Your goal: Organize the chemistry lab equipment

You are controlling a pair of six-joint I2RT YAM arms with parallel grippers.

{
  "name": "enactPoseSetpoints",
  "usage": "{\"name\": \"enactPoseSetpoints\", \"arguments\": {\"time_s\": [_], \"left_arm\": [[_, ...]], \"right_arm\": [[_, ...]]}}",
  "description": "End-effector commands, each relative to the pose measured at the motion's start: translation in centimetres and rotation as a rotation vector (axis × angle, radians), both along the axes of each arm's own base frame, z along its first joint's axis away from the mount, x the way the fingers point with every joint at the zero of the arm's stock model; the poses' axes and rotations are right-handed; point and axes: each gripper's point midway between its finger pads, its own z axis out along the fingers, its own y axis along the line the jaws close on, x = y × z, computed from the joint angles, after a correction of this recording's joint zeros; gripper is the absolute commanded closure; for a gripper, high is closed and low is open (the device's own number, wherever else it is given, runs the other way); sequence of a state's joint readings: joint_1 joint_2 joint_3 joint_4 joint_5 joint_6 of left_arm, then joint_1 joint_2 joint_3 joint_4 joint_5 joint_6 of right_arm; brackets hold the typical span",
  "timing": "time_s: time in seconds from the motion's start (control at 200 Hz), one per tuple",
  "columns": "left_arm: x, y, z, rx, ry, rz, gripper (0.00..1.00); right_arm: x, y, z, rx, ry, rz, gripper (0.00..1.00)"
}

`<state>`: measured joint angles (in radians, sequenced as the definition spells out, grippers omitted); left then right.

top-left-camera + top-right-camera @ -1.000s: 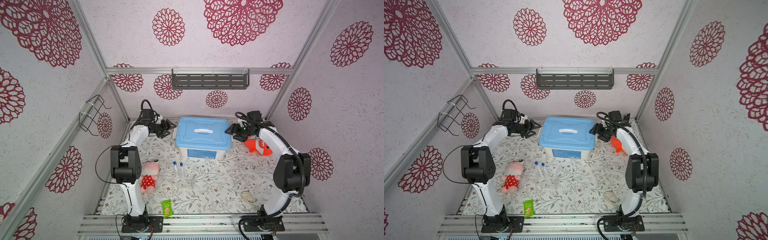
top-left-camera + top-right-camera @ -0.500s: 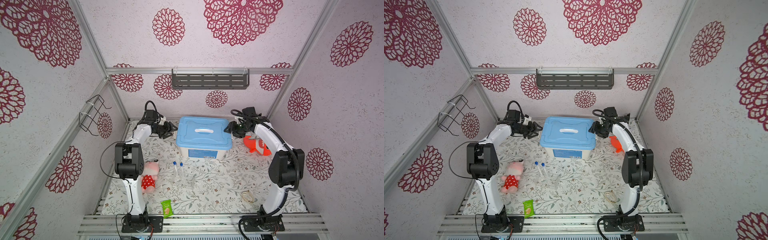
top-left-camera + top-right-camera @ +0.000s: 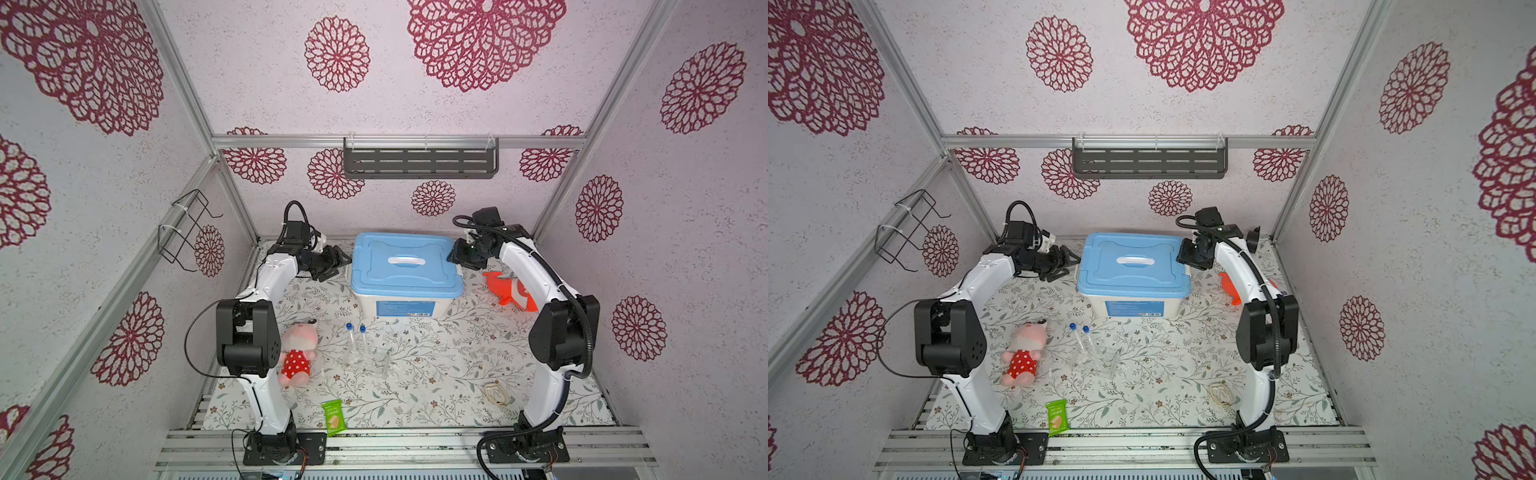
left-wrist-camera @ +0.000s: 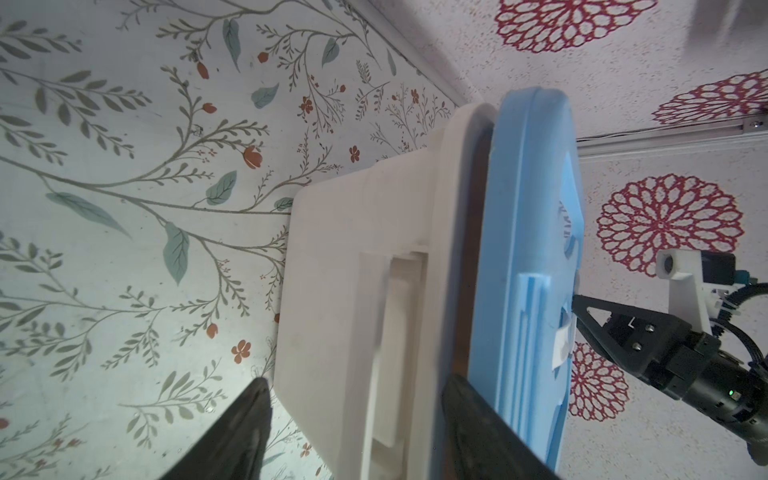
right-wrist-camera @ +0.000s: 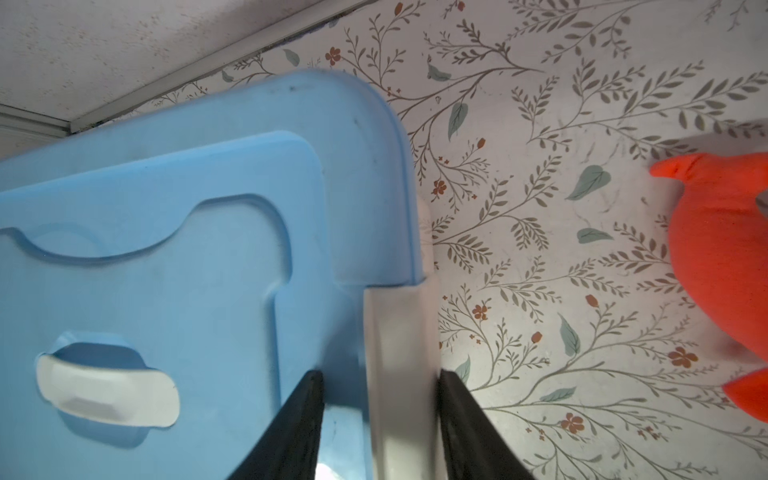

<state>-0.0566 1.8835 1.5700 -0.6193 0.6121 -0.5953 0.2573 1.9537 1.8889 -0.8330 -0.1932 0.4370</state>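
Tubes with blue caps [image 3: 350, 338] lie on the table [image 3: 436, 365] at the near side of the closed box [image 3: 405, 266], whose ends the left gripper [image 3: 341, 266] and right gripper [image 3: 454, 258] straddle with jaws apart, so an uneven pull could drag it onto them.

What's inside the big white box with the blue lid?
Nothing inside shows. The blue lid sits on top of the white box and covers it, and the walls are not see-through. On the lid only its white handle can be seen.
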Motion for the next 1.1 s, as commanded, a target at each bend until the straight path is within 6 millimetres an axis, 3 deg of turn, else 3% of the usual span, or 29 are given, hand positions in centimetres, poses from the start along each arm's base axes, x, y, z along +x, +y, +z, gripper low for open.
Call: {"name": "enactPoseSetpoints", "arguments": {"time_s": [0.0,0.16,0.4,0.605,0.811,1.096], "left_arm": [[-0.5,-0.8,2.8,-0.028,-0.074,-0.025,0.3],[0.0,0.9,2.8,-0.082,-0.081,0.066,0.29],[-0.1,1.3,2.8,-0.053,-0.079,0.056,0.29],[0.2,-0.6,3.4,-0.041,-0.115,-0.002,0.27],[0.2,-0.8,0.6,-0.009,-0.049,0.004,0.24],[0.8,-3.0,-0.6,-0.147,-0.055,-0.025,0.22]], "right_arm": [[-0.8,1.6,-0.6,-0.039,0.029,0.045,0.54],[-0.7,2.0,-1.2,-0.06,0.044,0.054,0.54],[-0.8,1.7,-1.6,-0.093,0.052,0.065,0.55],[-0.8,1.8,-1.9,-0.093,0.058,0.073,0.55],[-0.7,2.2,-1.9,-0.074,0.06,0.081,0.56],[-0.4,2.6,-1.9,-0.057,0.059,0.09,0.56]]}}
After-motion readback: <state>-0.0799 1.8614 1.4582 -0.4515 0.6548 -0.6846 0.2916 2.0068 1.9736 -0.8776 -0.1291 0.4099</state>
